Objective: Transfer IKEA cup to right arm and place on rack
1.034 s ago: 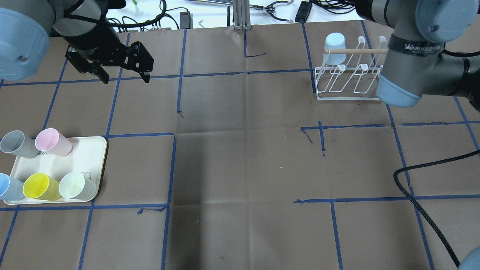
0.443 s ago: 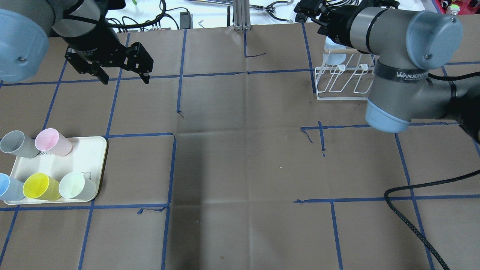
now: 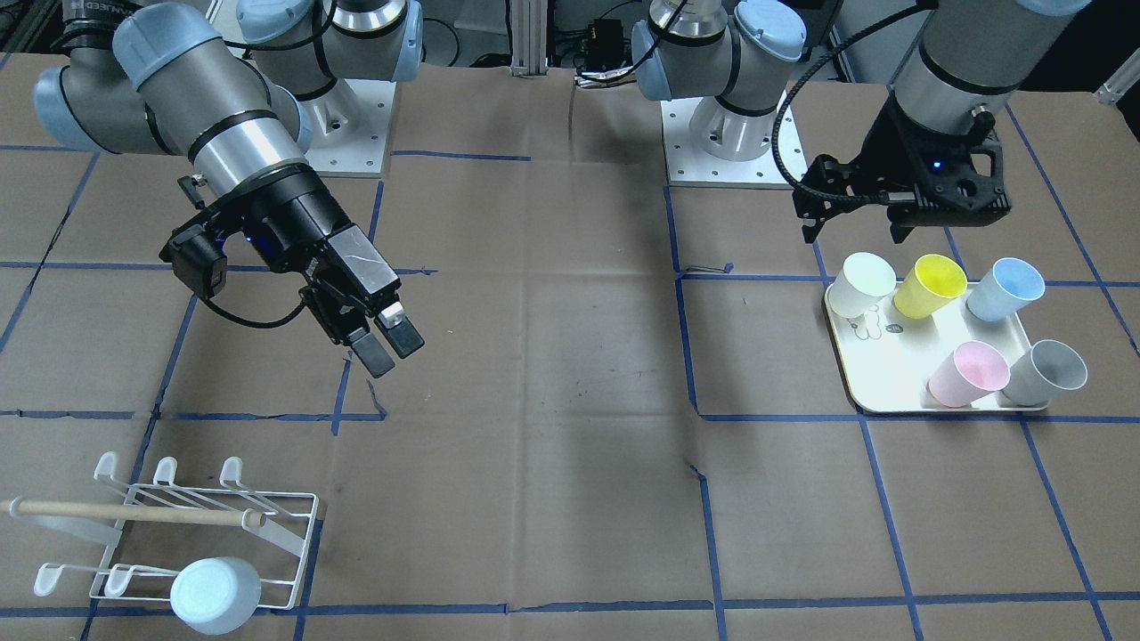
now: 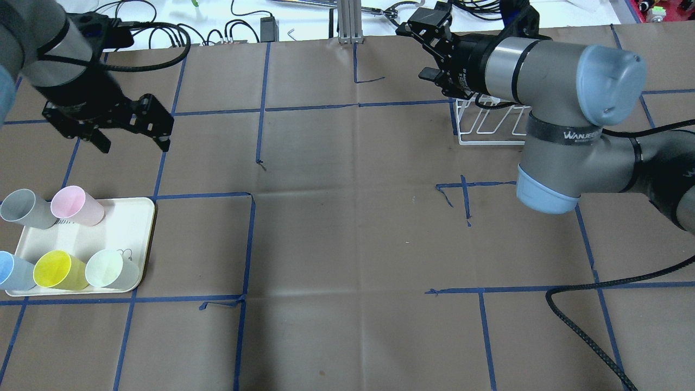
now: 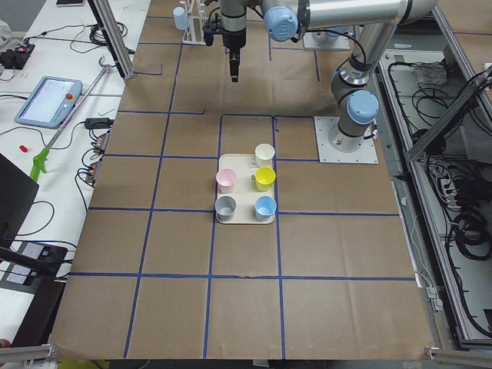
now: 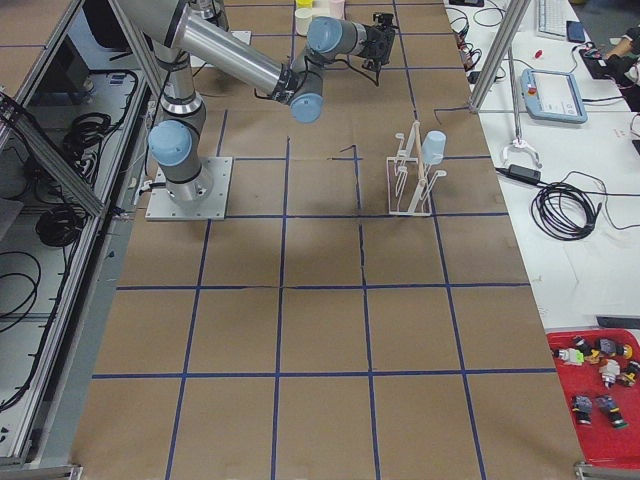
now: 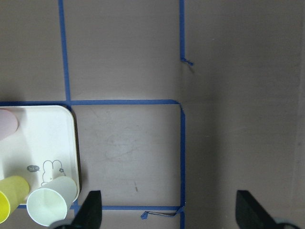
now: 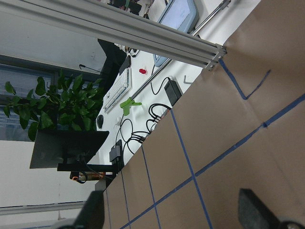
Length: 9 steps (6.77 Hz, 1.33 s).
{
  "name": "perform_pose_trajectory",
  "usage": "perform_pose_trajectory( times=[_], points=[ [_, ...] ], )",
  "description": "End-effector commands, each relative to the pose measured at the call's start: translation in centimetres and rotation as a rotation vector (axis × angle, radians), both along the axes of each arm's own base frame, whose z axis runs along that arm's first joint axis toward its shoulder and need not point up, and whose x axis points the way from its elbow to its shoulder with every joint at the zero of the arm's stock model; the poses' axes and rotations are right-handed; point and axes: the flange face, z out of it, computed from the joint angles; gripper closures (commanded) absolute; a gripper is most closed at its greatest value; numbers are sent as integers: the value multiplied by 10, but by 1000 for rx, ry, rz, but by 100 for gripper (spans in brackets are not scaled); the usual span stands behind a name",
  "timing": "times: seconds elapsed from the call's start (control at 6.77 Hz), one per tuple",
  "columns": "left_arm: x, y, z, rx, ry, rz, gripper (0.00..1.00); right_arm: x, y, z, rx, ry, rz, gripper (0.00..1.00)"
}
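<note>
Where the front-facing view looks down, I log: right tool (image 3: 385,345), fingers apart, empty, centre-left above the tabletop (image 3: 552,401); pale blue cup (image 3: 215,595) hung on rack (image 3: 134,512), lower left. Overhead: left tool (image 4: 134,142), apart, empty, upper left, beyond tray (image 4: 125,222).

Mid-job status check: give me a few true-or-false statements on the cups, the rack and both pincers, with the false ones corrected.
1. The tray holds five cups. True.
2. The left pincer grips a cup. False: it is open and empty, hovering beside the tray.
3. One pale blue cup sits on the rack. True.
4. The right pincer is shut on a cup. False: it is open and holds nothing, away from the rack.
</note>
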Motion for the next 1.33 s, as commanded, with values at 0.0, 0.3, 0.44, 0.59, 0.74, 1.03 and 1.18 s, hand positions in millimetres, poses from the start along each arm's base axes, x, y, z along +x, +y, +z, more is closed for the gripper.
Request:
perform_pose_trajectory(
  times=[0.0, 0.3, 0.44, 0.59, 0.74, 1.03, 1.18],
  points=[
    [81, 69, -44, 59, 34, 31, 1, 26, 28, -11, 79, -180, -62, 0],
    [113, 110, -78, 83, 63, 50, 1, 30, 38, -19, 137, -255, -97, 0],
    [111, 119, -102, 95, 77, 63, 1, 30, 38, -19, 133, -249, -102, 0],
    [108, 125, -133, 76, 66, 57, 1, 30, 35, -20, 131, -245, -98, 0],
    [108, 125, -160, 41, 43, 49, 1, 30, 34, -20, 131, -245, -98, 0],
    [111, 121, -195, 11, 24, 49, 1, 27, 32, -23, 138, -245, -105, 0],
    [116, 113, -211, 18, 31, 47, 1, 26, 30, -24, 139, -245, -108, 0]
  ],
)
